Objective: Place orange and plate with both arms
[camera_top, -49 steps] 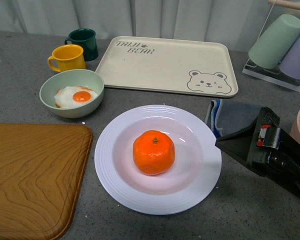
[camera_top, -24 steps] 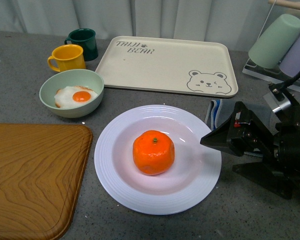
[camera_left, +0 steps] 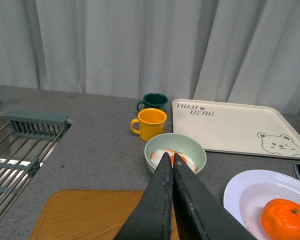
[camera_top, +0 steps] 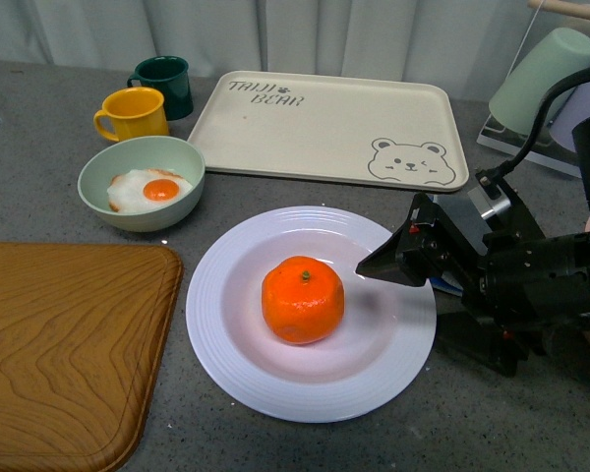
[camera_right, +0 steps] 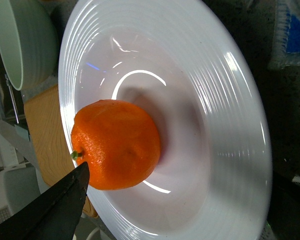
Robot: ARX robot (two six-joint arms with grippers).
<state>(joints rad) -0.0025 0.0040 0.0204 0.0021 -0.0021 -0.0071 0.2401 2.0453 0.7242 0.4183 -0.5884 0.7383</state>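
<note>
Orange (camera_top: pixel 303 299) sits mid-plate (camera_top: pixel 226 344); I judge it light, firm yet squashy, apt to roll; best gripped gently across its widest sides; right gripper (camera_top: pixel 401 287) is spread wide and empty, one finger just beside the orange, contact unclear; left gripper (camera_left: pixel 171 161) clenched on nothing.

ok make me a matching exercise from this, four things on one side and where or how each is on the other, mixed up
Column one:
1 orange
2 fried egg
3 yellow mug
4 left gripper

Column two:
a in the green bowl
b shut
c on the white plate
d beside the dark green mug

Pairs: 1-c; 2-a; 3-d; 4-b
</note>
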